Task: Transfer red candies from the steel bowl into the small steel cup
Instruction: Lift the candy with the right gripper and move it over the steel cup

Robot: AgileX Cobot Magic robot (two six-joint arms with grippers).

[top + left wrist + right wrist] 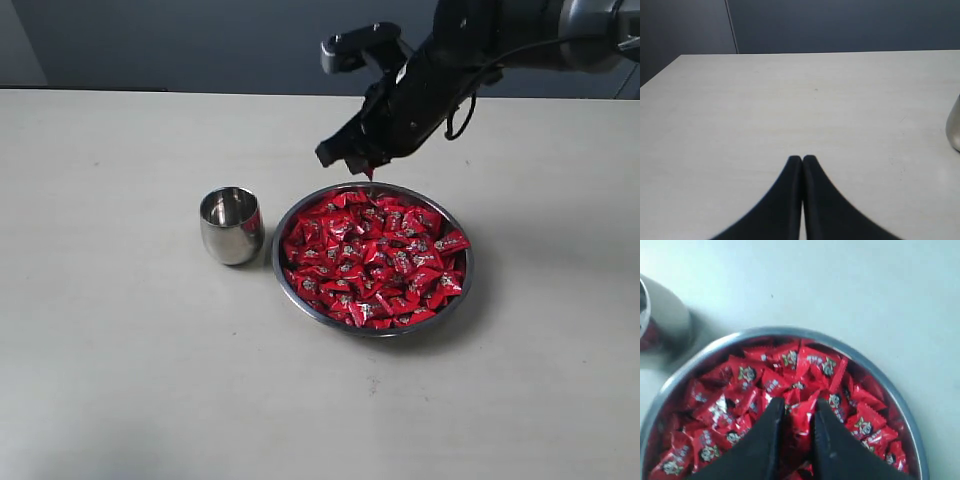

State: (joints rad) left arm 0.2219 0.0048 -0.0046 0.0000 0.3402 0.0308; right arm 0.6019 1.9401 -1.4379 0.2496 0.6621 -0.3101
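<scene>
Right gripper [362,166] hangs above the far rim of the steel bowl [372,333], jaws narrowed on one red candy [799,420] pinched between the fingertips, clear of the pile below. Left gripper [802,161] is held high over the bare table [120,380] with its jaws pressed together on nothing. The step in hand is judged to be the carry: one piece is taken and not yet delivered. The next move calls for travel across to the small steel cup [232,228], which stands upright just beside the bowl on its left in the exterior view, then alignment of the fingertips over the narrow mouth before release; the opening leaves little margin, so a release off centre could drop the piece onto the table. The red candies [375,260] fill the bowl in a loose heap of glossy, crinkled wrappers, each with a pale central mark. No candy is visible inside the cup.
</scene>
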